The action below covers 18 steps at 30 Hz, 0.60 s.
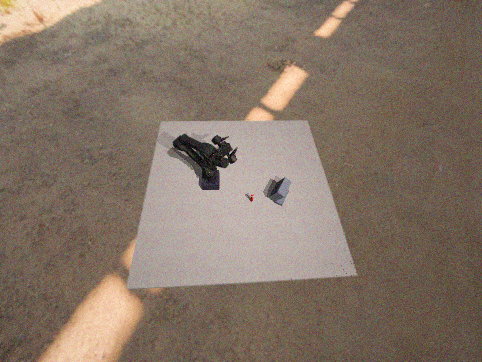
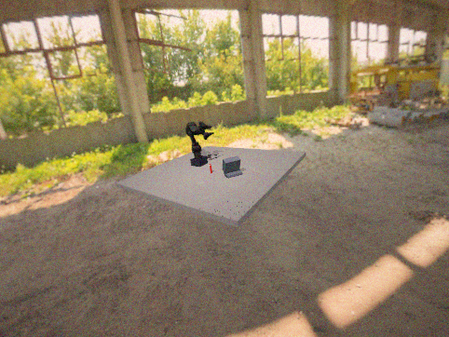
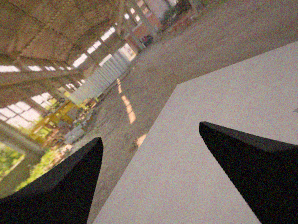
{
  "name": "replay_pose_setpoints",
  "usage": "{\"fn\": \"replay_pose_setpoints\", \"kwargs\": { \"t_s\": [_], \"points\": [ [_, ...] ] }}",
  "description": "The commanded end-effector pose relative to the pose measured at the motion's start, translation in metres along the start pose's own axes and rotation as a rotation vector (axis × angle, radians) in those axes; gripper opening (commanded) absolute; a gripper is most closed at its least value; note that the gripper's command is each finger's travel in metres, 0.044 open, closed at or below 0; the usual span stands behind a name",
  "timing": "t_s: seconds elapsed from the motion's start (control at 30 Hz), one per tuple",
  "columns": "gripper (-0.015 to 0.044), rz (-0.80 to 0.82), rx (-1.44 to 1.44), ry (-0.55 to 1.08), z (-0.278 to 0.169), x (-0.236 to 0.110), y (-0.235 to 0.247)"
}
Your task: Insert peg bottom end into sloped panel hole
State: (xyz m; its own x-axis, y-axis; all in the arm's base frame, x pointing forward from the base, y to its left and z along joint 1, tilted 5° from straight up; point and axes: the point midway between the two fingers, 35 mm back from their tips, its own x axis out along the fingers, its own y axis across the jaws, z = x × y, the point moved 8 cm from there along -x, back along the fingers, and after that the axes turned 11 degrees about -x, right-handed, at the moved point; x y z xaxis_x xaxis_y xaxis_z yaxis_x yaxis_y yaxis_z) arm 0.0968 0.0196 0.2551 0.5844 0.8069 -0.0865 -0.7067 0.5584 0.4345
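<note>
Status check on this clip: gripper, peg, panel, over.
Gripper open, empty, raised near the arm's base. Red peg upright on the table, untouched, between base and sloped panel. Nothing seen blocking the way to the peg.

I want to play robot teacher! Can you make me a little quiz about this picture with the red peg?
1. True or false: the red peg is already inside the sloped panel.
2. What is the tool holding? A) the peg B) nothing C) the panel
3. Fill in: the peg stands between the robot's base and the ____.

Key: 1. False, it stands on the table. 2. B, the tool is open. 3. Panel.
</note>
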Motion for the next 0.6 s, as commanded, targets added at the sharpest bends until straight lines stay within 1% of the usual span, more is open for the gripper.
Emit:
{"fn": "replay_pose_setpoints", "kwargs": {
  "t_s": [0.0,0.03,0.57],
  "points": [
    [0.0426,-0.002,0.000,0.002,0.000,0.000,0.000],
    [0.0440,-0.006,-0.001,0.007,0.001,0.000,-0.001],
    [0.0440,-0.137,-0.034,0.192,0.015,0.001,-0.035]
  ]
}}
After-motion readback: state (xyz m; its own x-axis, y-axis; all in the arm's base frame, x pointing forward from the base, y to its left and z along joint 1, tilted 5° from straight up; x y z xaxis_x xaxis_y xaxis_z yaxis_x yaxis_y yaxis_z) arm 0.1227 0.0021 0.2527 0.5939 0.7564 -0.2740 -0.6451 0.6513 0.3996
